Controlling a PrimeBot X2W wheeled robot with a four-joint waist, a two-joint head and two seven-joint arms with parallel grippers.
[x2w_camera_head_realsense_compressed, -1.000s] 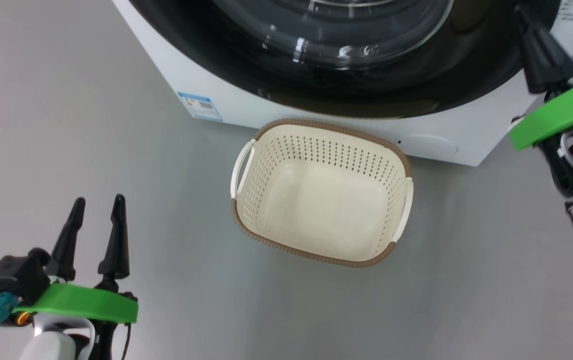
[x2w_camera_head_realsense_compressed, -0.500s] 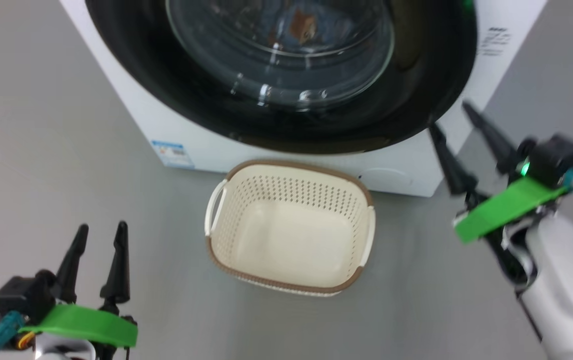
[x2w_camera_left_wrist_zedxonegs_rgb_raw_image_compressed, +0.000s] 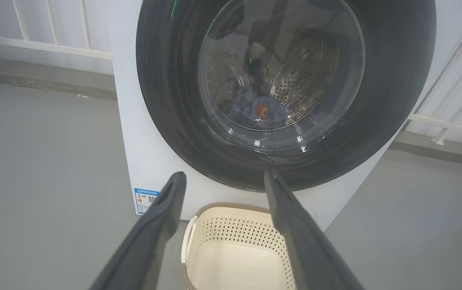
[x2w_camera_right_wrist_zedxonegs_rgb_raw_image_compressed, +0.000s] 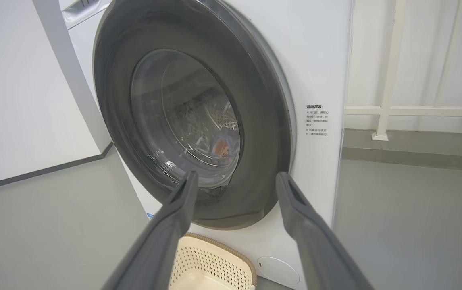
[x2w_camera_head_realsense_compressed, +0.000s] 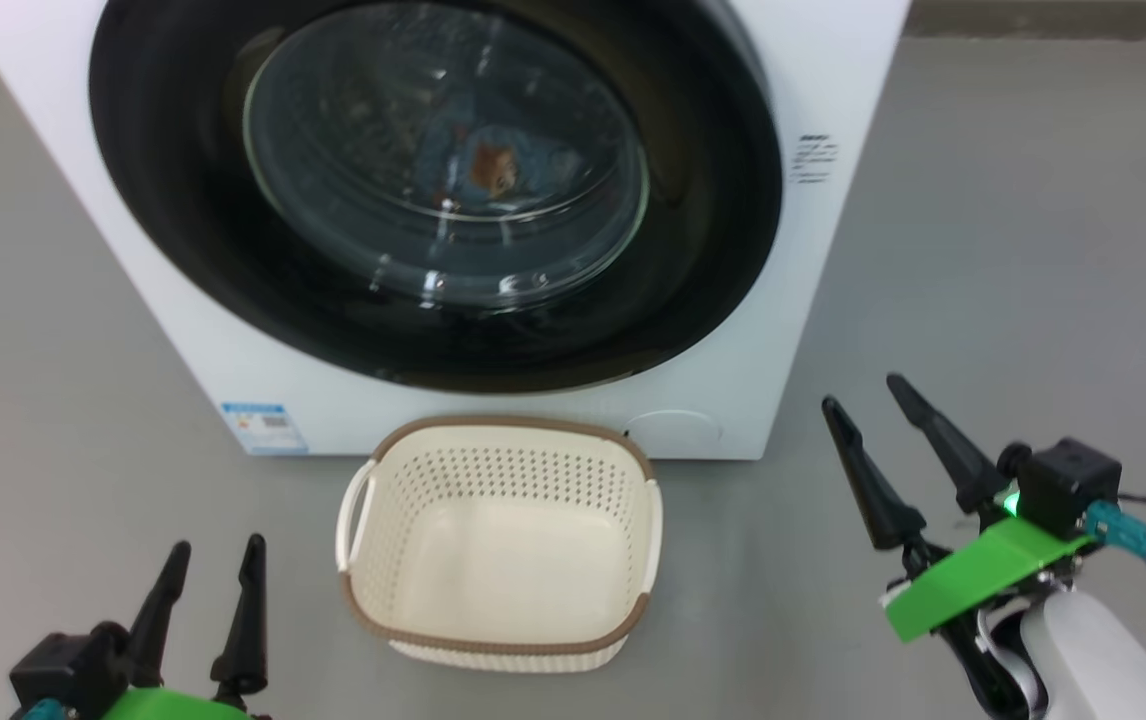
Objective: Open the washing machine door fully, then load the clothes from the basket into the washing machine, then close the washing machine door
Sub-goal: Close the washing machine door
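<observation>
The washing machine (x2w_camera_head_realsense_compressed: 833,90) stands ahead with its black-rimmed door (x2w_camera_head_realsense_compressed: 183,200) shut flat against the front. Behind the glass lie the clothes (x2w_camera_head_realsense_compressed: 491,165), light blue with an orange patch, also in the wrist views (x2w_camera_left_wrist_zedxonegs_rgb_raw_image_compressed: 260,109) (x2w_camera_right_wrist_zedxonegs_rgb_raw_image_compressed: 222,146). The basket (x2w_camera_head_realsense_compressed: 513,425) sits on the floor just before the machine, with nothing in it. My left gripper (x2w_camera_head_realsense_compressed: 216,553) hovers open left of the basket. My right gripper (x2w_camera_head_realsense_compressed: 861,393) hangs open to the basket's right, off the machine's front corner. Nothing is between either pair of fingers (x2w_camera_left_wrist_zedxonegs_rgb_raw_image_compressed: 162,209) (x2w_camera_right_wrist_zedxonegs_rgb_raw_image_compressed: 174,209).
A blue energy label (x2w_camera_head_realsense_compressed: 263,428) and a round service cover (x2w_camera_head_realsense_compressed: 673,430) mark the machine's lower front. Grey floor (x2w_camera_head_realsense_compressed: 1013,250) spreads on both sides. A white railing (x2w_camera_right_wrist_zedxonegs_rgb_raw_image_compressed: 388,108) runs behind to the right, and a white wall (x2w_camera_right_wrist_zedxonegs_rgb_raw_image_compressed: 9,100) stands left of the machine.
The head camera has tilted up, so more of the door shows. My right gripper has come away from the door's right rim and opened. The left gripper has moved a little.
</observation>
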